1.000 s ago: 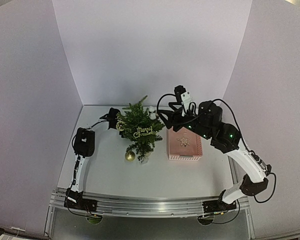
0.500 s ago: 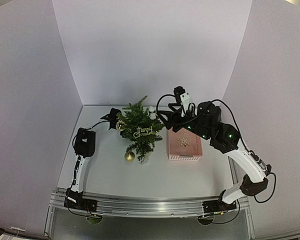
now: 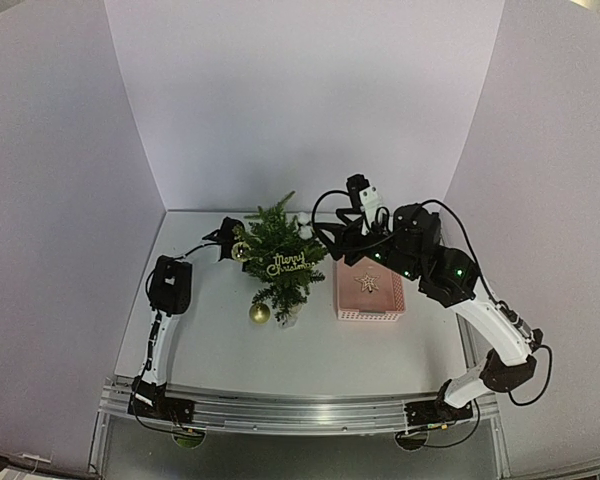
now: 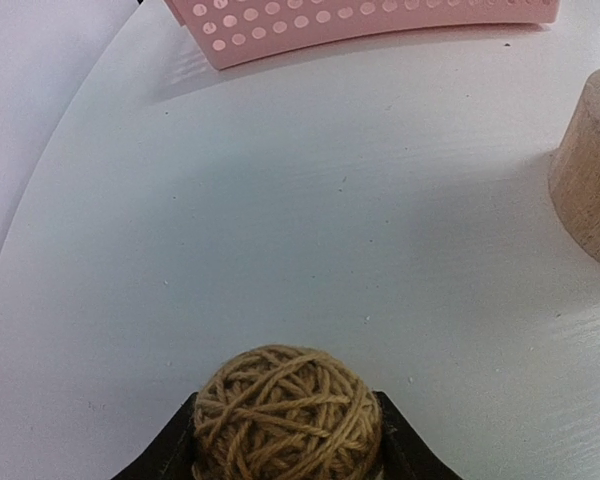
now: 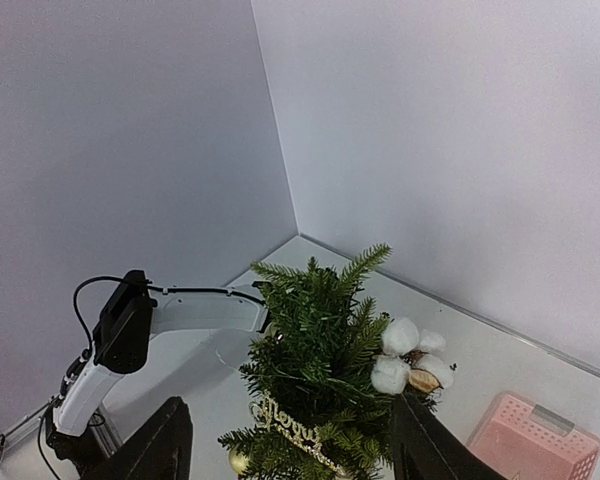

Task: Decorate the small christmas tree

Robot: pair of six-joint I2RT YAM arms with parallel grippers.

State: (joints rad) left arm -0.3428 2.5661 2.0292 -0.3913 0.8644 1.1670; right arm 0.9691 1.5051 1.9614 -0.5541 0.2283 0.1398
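The bristly green small christmas tree stands mid-table beside a perforated pink basket. The left gripper, extended to the tree's left side, clamps a round fibrous twine ball. The right gripper is raised, fingers apart.

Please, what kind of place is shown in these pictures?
Probably a robot test cell: plain white panels enclose the table, two arms are bolted to its near edge, and the small christmas tree looks like a staged prop.

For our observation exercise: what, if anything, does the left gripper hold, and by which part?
The left gripper pinches a ball of brown twine by its two opposite sides.
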